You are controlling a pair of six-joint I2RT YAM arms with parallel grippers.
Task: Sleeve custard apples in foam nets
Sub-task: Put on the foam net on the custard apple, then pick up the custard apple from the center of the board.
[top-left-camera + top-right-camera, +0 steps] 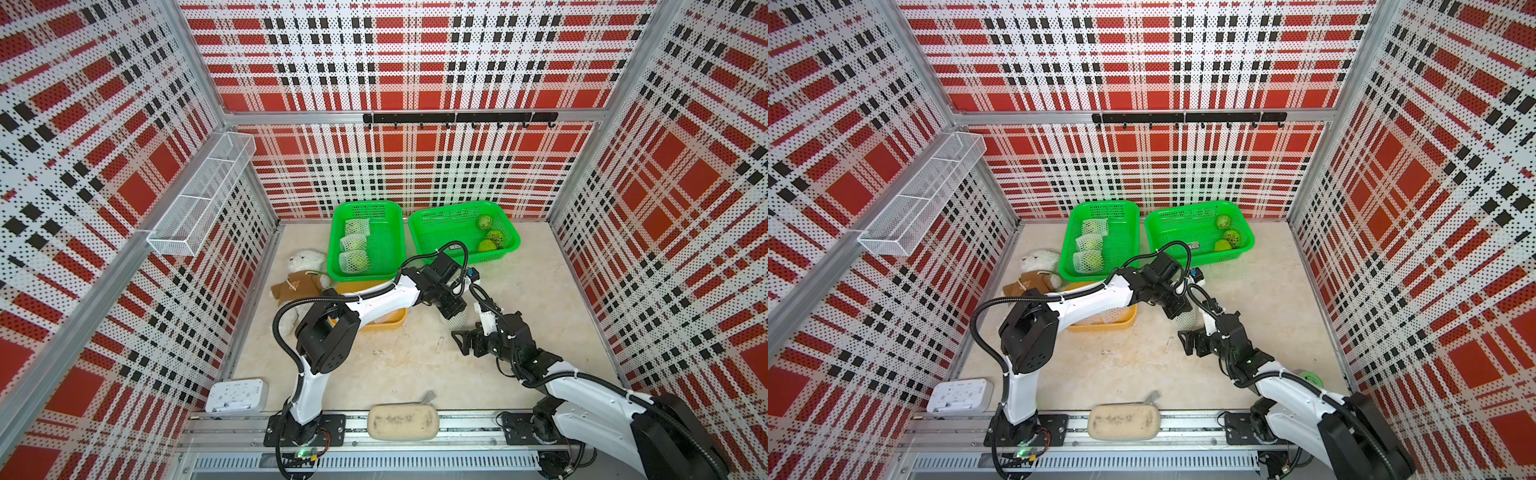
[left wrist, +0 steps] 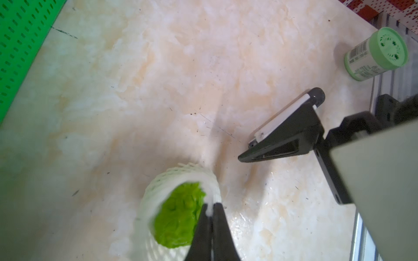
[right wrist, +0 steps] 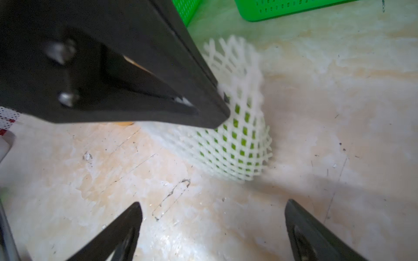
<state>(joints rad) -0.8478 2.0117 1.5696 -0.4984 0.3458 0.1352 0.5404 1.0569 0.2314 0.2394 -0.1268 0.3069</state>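
Left claw [image 2: 211, 210]: clenched on the upper rim of a foam net [image 3: 237, 140]; only a thin pinch of mesh is held between the tips. A custard apple [image 2: 178, 217] is seen seated inside this net, green showing through the diamond holes. The net is placed on or just above the desk [image 1: 415, 357]; contact cannot be told.

Right claw [image 3: 213, 205]: released, empty, near the net, jaws spread toward it.

Beyond, three sleeved fruits [image 1: 353, 245] are noted in one green basket [image 1: 386, 249], and three bare fruits [image 1: 490, 237] in the second green basket [image 1: 449, 232].

Step judged: insertion done, transfer to the sleeved lot pending. The next move is judged to call for a grip around the netted fruit's body, since a lift by the rim alone may let the fruit slip out below.
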